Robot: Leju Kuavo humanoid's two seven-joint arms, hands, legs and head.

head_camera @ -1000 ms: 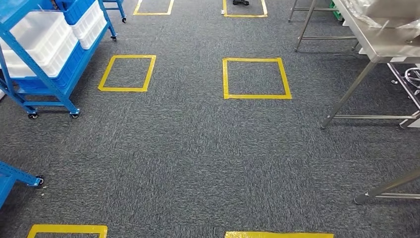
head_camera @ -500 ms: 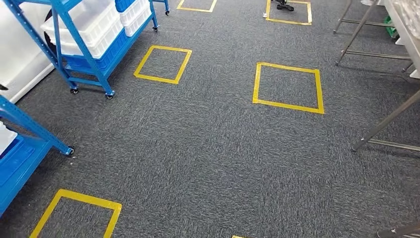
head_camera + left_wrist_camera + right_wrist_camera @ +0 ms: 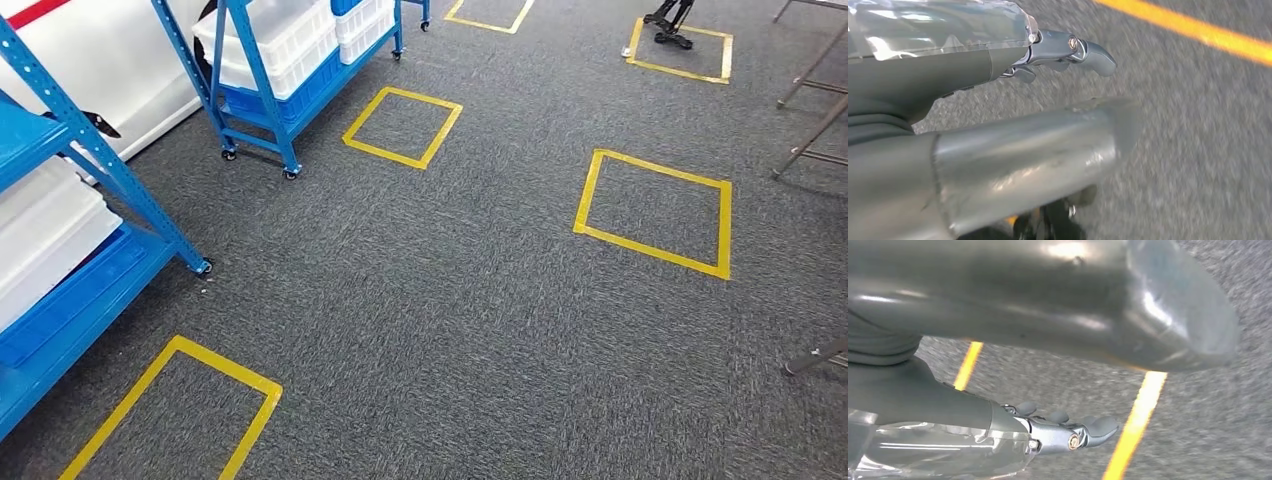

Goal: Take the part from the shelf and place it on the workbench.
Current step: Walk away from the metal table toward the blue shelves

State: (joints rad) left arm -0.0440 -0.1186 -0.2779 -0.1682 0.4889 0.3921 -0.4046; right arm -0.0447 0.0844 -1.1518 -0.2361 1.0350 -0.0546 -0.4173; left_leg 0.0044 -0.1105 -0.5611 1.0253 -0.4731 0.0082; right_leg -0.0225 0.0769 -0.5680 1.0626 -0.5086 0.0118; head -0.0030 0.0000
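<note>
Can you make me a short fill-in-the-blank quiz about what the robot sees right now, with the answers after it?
1. The squares taped on the carpet are ____ in colour.
2. The wheeled shelf racks have frames painted ____.
3. The bins on the racks are mostly ____ plastic.
4. The left hand and the right hand each hold ____.

Missing words: yellow; blue; white; nothing

Rough, matt grey carpet [image 3: 450, 320] carries glossy yellow tape squares [image 3: 655, 212]; the blue shelf [image 3: 60, 200] is painted metal holding smooth white plastic bins [image 3: 290, 40]
</note>
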